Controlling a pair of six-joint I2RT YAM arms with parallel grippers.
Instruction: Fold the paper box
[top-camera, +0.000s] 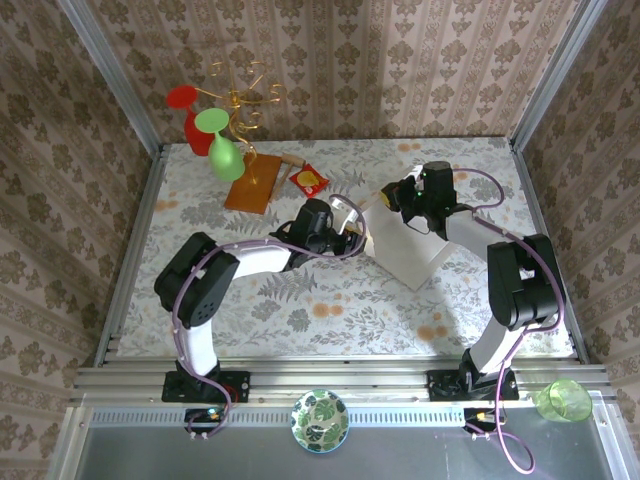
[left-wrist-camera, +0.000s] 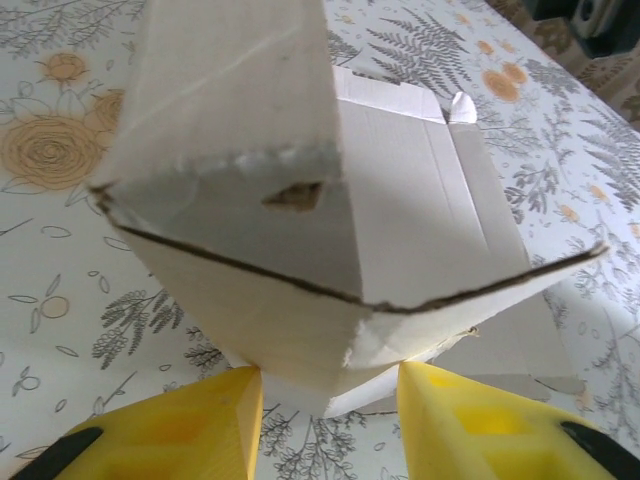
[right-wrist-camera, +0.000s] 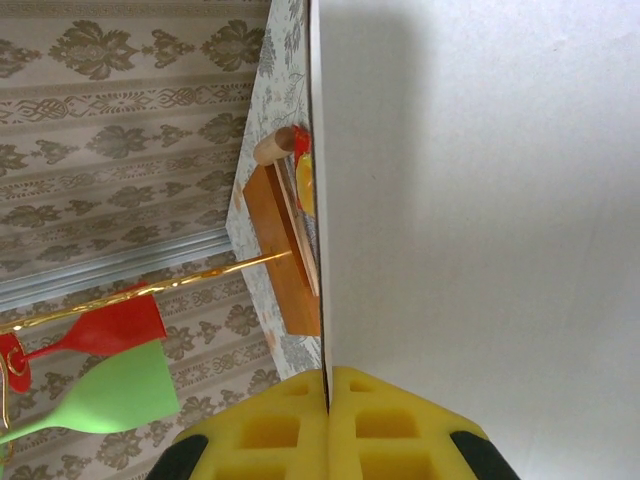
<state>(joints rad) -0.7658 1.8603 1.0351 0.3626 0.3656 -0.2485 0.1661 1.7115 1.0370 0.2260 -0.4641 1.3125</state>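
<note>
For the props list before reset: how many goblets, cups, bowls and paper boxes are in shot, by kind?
goblets: 2 (red goblet, green goblet)
cup: 1
bowl: 1
paper box: 1
total: 5
</note>
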